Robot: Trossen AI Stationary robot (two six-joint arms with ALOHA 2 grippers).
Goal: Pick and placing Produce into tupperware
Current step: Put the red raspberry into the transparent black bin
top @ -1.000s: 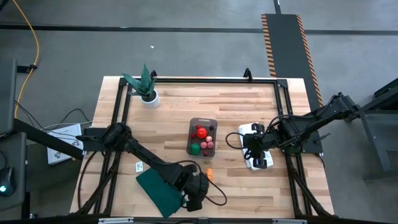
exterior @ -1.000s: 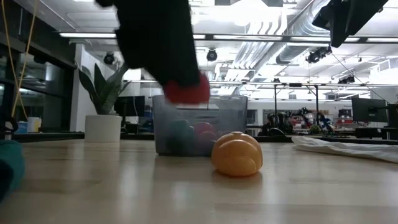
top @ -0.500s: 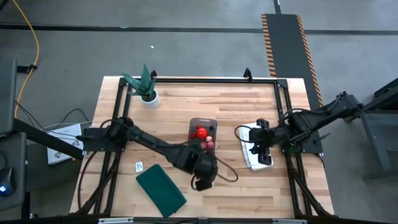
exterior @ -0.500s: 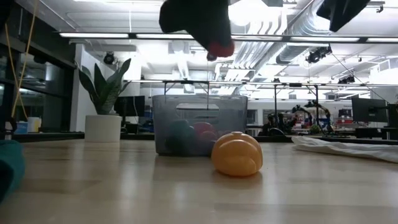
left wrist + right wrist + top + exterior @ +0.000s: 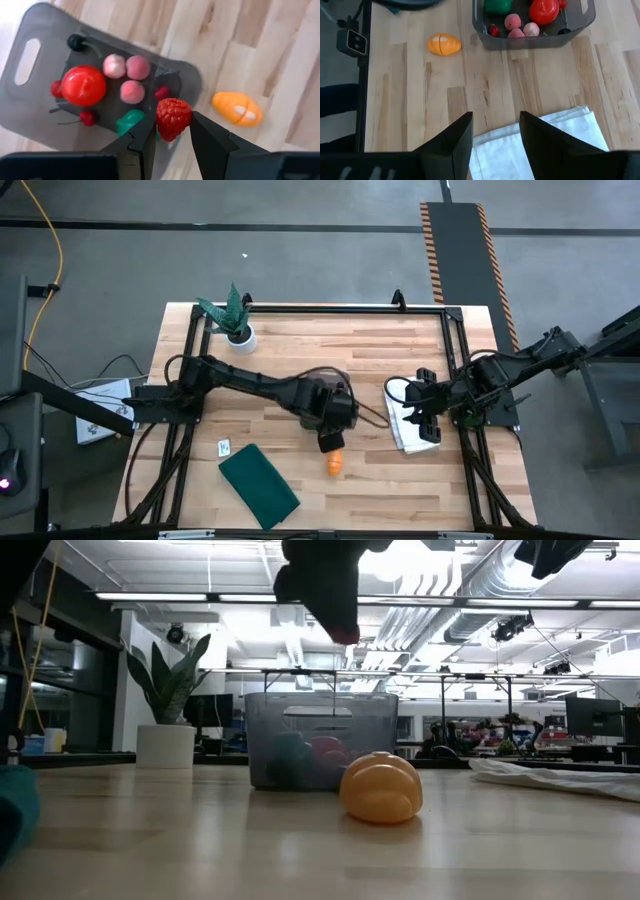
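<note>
My left gripper (image 5: 172, 126) is shut on a red raspberry (image 5: 173, 117) and hangs above the near rim of the grey tupperware (image 5: 45, 115). In the low view the berry (image 5: 345, 633) is well above the box (image 5: 320, 740). Inside lie a red ball (image 5: 83, 85), pink pieces (image 5: 132, 91), a green piece (image 5: 129, 121), small red berries and a dark berry. An orange piece (image 5: 334, 464) rests on the table just near of the box. My right gripper (image 5: 495, 132) stands open above the white cloth (image 5: 535, 145) at the right, holding nothing. My left gripper pinches the raspberry's two opposite sides (image 5: 187, 119) between its two fingers. The fingers come steeply from above, pointing down. The berry is lifted clear, above the tupperware's near rim.
A potted spiky plant (image 5: 236, 320) stands at the far left corner. A dark green cloth (image 5: 259, 486) lies near the front edge, with a small white tag (image 5: 224, 447) beside it. A black frame (image 5: 330, 308) runs round the table.
My left gripper has carried the raspberry up and toward the far edge, from beside the green cloth, past the orange piece, to above the tupperware. My right gripper has drawn back a little toward the right edge.
</note>
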